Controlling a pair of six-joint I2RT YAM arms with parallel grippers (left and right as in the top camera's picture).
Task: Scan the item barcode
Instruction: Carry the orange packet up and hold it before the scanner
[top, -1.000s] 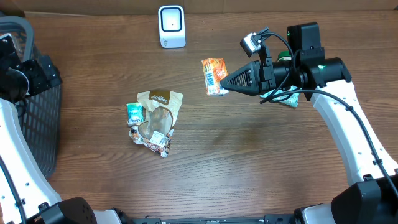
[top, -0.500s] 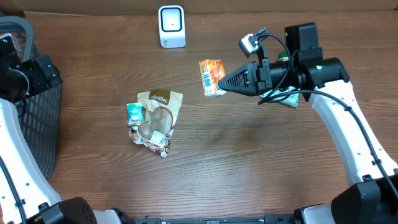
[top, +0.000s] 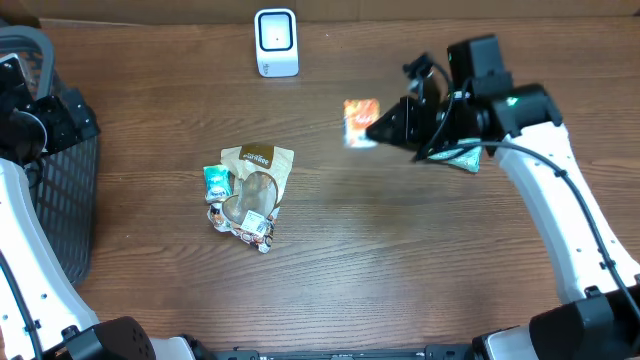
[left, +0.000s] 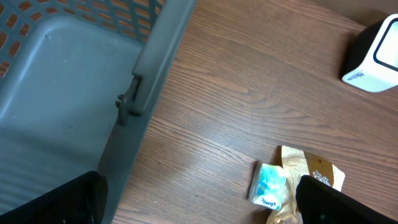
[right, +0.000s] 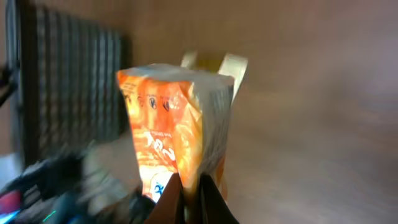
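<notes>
Over the brown wood-grain table (top: 400, 260) our right gripper (top: 374, 128) clenched the orange foil packet (top: 360, 113) while our left gripper (left: 199, 208) stood splayed.

We are viewing a brown wooden table (top: 400, 260) from above. A white scanner (top: 276, 42) is standing at twelve o'clock and a dark mesh basket (top: 70, 200) is sitting at nine. Just left of centre a tan pouch (top: 258, 180) is lying, with a teal packet (top: 216, 182) touching it at its nine o'clock side and crumpled wrappers (top: 250, 228) at its six. A green-and-white packet (top: 462, 158) is lying at two o'clock.
</notes>
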